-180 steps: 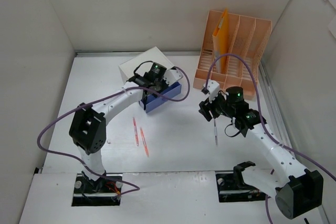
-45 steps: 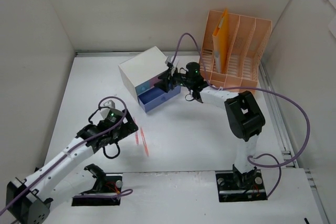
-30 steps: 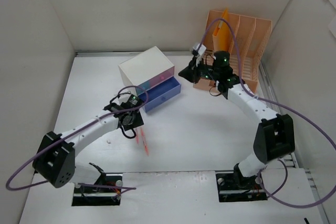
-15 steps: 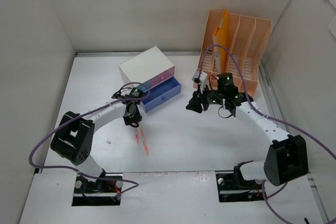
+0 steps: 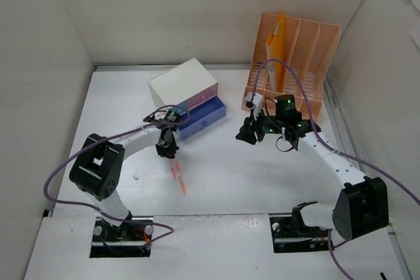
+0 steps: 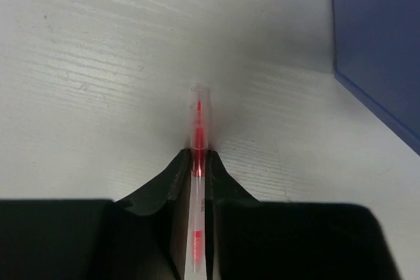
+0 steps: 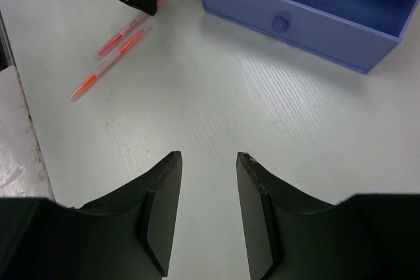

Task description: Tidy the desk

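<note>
Spanning the whole floor beneath both my arms, the desk [image 5: 262, 181] is a broad, flat, matte white tabletop, walled by upright white panels [image 5: 197, 11]; seen close, its surface shows fine parallel grain and a few dark specks; my left gripper [image 6: 198, 157] is clenched on a clear-barrelled red pen [image 6: 198, 113], just beside the open blue drawer [image 6: 380, 44]; my right gripper [image 7: 207, 162] hangs released over bare desk, fingers apart, near that drawer; a second red pen [image 7: 108, 67] lies flat on the desk close to the first.
</note>
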Robot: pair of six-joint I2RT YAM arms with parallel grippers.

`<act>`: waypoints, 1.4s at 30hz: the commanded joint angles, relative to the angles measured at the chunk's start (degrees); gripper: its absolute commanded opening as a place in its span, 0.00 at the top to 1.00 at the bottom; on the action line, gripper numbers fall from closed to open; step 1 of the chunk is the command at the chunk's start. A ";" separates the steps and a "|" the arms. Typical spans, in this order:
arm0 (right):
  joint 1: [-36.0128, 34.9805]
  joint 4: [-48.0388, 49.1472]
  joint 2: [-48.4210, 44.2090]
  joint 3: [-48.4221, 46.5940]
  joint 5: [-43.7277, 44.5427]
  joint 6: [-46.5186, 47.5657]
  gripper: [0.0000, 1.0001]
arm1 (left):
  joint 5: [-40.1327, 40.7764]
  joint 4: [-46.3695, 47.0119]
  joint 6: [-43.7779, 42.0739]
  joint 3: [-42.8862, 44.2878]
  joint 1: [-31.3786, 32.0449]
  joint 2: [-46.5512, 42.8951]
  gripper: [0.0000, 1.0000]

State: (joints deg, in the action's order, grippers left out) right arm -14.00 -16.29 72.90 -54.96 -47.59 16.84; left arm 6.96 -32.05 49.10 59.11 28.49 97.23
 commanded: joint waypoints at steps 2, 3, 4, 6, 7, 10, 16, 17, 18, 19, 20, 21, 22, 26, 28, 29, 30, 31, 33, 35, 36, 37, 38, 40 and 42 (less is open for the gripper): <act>0.55 0.92 -3.46 0.99 0.48 2.23 0.63 | 0.42 -0.29 -1.20 -2.59 -0.19 -2.73 1.00; 0.55 0.57 -3.91 1.08 0.75 2.58 0.62 | 0.51 -0.29 -1.29 -3.12 -0.19 -3.36 1.00; 0.38 0.47 -4.17 1.60 1.01 3.11 0.62 | 0.77 -0.03 -1.64 -3.56 -0.19 -4.58 1.00; 0.73 -0.31 -5.22 2.48 1.53 3.72 0.61 | 1.99 0.06 -2.95 -4.62 0.42 -8.97 1.00; 0.55 -0.58 -5.58 2.84 1.63 4.07 0.61 | 2.70 -0.20 -3.74 -4.36 1.64 -10.73 1.00; 0.55 -0.84 -7.07 4.07 1.89 4.78 0.59 | 5.95 -1.08 -9.53 -1.82 4.81 -18.19 1.00; 0.73 -1.11 -7.16 4.69 1.98 5.66 0.59 | 5.26 1.20 -29.19 5.38 12.90 -20.68 1.00; 0.73 -1.11 -7.07 4.69 1.98 5.83 0.59 | 4.82 2.25 -31.50 6.36 13.78 -20.50 1.00; 0.81 -1.20 -7.07 4.51 1.98 5.92 0.59 | 3.77 2.95 -34.05 7.24 15.18 -19.98 1.00; 0.82 -1.20 -7.16 4.51 1.98 6.18 0.59 | 3.67 3.48 -38.60 9.07 15.71 -19.19 1.00; 0.64 -1.02 -7.16 4.42 1.98 6.27 0.59 | 3.67 4.71 -40.73 10.31 15.72 -18.49 1.00; 0.73 -1.11 -7.25 4.60 2.15 6.36 0.59 | 3.76 5.07 -42.67 12.84 16.24 -17.70 1.00; 0.81 -1.20 -7.51 4.60 2.24 6.45 0.59 | 4.02 5.42 -46.51 14.18 16.25 -15.86 1.00; 0.82 -1.20 -8.48 5.21 2.59 6.63 0.59 | 2.37 6.83 -54.10 21.99 12.30 -9.44 1.00; 0.82 -1.28 -9.27 5.56 2.86 6.89 0.59 | 0.52 7.70 -56.47 25.78 10.10 -6.01 1.00; 0.82 -1.28 -9.62 5.91 3.21 7.24 0.59 | -1.14 7.97 -58.57 27.79 10.09 -4.87 1.00; 0.90 -1.28 -10.06 6.18 3.21 7.33 0.59 | -1.60 8.32 -59.38 28.68 9.22 -2.77 1.00; 0.56 -1.28 -10.67 6.70 3.38 7.50 0.59 | -2.73 8.50 -60.86 30.17 8.61 -0.83 1.00; 0.82 -1.37 -11.20 6.97 3.73 7.68 0.59 | -3.79 9.28 -62.28 30.97 8.08 0.75 1.00; 0.99 -1.28 -11.47 7.50 3.82 8.03 0.59 | -5.03 10.51 -64.29 31.15 8.07 1.82 1.00; 0.73 -1.37 -11.56 7.59 3.82 8.12 0.59 | -5.11 11.22 -64.74 31.41 8.07 2.87 1.00; 0.90 -1.37 -11.56 7.85 3.91 8.03 0.59 | -5.38 12.09 -65.09 31.59 8.07 3.40 1.00; 0.64 -1.28 -11.47 7.94 3.82 8.12 0.59 | -5.47 12.45 -65.36 31.94 8.07 4.01 1.00; 0.82 -1.20 -11.47 8.02 3.82 8.29 0.59 | -6.25 12.54 -65.62 33.43 7.54 5.95 1.00; 0.90 -1.20 -11.38 7.94 3.91 8.65 0.58 | -6.26 12.80 -65.80 35.10 7.54 7.79 1.00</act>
State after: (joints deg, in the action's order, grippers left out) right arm -13.41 -20.10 62.61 -47.00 -43.94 24.23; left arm 2.26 -23.38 -14.00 89.78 36.45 105.58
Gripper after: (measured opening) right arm 0.416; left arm 0.078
